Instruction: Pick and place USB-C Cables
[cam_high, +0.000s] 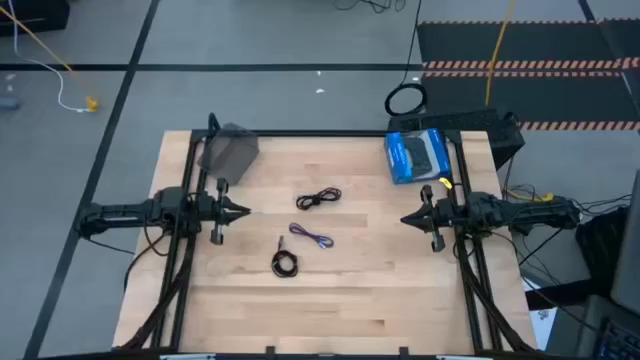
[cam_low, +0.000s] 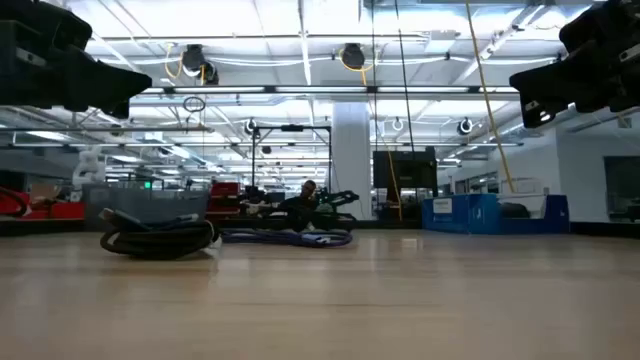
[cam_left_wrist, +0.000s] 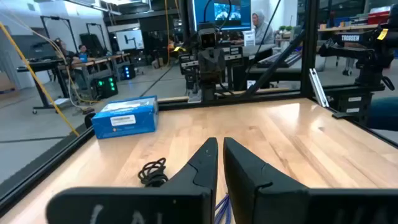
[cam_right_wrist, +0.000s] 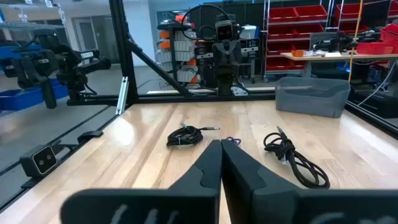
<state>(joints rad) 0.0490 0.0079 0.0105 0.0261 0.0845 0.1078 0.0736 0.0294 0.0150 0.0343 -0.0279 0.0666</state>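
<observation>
Three small cable bundles lie on the wooden table between my arms. A loose black cable (cam_high: 319, 198) (cam_right_wrist: 292, 152) lies farthest back. The purple-blue cable (cam_high: 311, 235) (cam_low: 290, 237) is in the middle. A tight black coil (cam_high: 285, 264) (cam_right_wrist: 185, 135) (cam_low: 158, 238) lies nearest. My left gripper (cam_high: 245, 211) (cam_left_wrist: 219, 152) hovers above the table's left side, shut and pointing right. My right gripper (cam_high: 405, 219) (cam_right_wrist: 221, 146) hovers above the right side, shut and pointing left. Neither touches anything.
A grey bin (cam_high: 228, 150) (cam_right_wrist: 311, 94) stands at the table's far left corner. A blue box (cam_high: 415, 155) (cam_left_wrist: 124, 117) sits at the far right. A larger black ring coil (cam_high: 405, 100) lies on the floor beyond the table. Bare wood stretches along the near edge.
</observation>
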